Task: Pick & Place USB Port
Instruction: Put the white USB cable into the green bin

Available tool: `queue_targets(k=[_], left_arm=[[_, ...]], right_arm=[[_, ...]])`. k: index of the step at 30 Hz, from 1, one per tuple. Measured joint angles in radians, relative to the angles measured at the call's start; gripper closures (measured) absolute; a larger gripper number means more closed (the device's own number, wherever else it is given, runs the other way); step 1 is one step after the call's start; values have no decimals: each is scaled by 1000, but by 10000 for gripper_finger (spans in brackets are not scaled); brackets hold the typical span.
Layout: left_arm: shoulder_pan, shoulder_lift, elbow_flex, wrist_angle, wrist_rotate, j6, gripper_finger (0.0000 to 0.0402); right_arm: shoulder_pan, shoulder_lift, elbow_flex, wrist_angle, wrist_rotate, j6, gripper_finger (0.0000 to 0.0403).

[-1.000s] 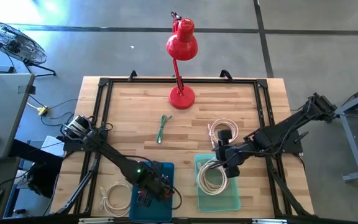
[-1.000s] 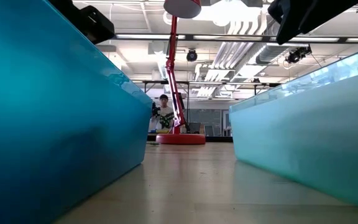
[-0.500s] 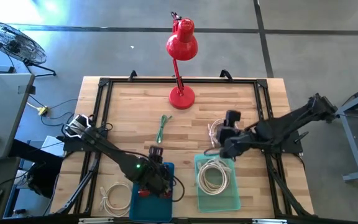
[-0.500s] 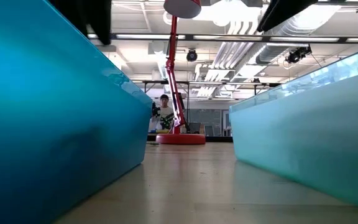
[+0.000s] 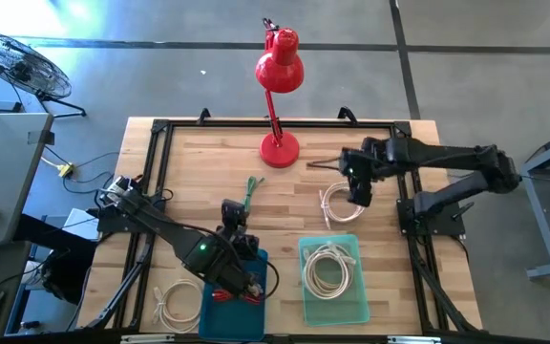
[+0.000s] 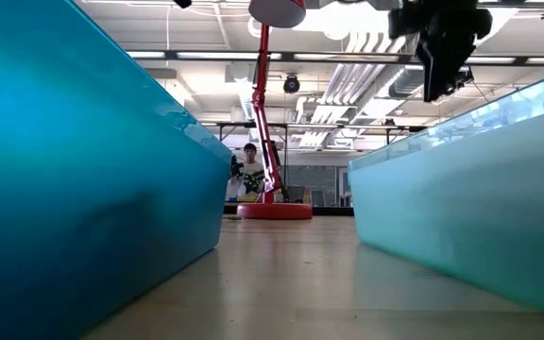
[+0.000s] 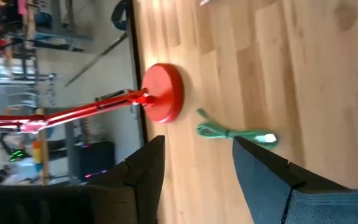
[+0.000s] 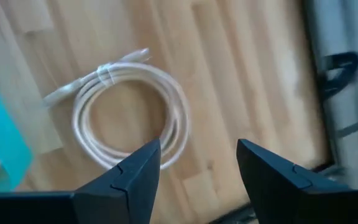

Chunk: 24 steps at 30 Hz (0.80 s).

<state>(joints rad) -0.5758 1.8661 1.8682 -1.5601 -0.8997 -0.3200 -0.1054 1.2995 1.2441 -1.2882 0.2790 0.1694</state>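
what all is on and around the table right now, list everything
lamp: one, red, base at the table's far edge, middle
green cable: one, green, bare wood near the table's middle
white cable coil: one, white, on the wood below the right hand
light bin: one, pale green, near edge right of centre, holds another white coil
blue bin: one, blue, near edge left of centre, something red inside
loose white coil: one, white, left of the blue bin
fan: one, dark, on the floor far left
left hand: one, dark, open, empty, above the blue bin's far side
right hand: one, dark, open, empty
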Motion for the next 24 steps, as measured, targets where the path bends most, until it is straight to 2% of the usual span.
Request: queue_targets(k=[5, 8, 14, 22, 24], left_arm=[[0, 1, -2, -11, -9, -9, 220], [0, 1, -2, -11, -11, -18, 220], [0, 1, -2, -11, -12, -18, 220], [0, 1, -2, -11, -46, -18, 220], [0, 1, -2, -11, -59, -18, 220]], right_arm=[[-97, 0, -89, 71, -210, -101, 199], [-125, 0, -161, 113, -290, -140, 199], [-151, 0, -323, 120, -349, -244, 199], [-150, 0, -501, 246, -401, -258, 199], [-150, 10, -497, 272, -399, -259, 199]])
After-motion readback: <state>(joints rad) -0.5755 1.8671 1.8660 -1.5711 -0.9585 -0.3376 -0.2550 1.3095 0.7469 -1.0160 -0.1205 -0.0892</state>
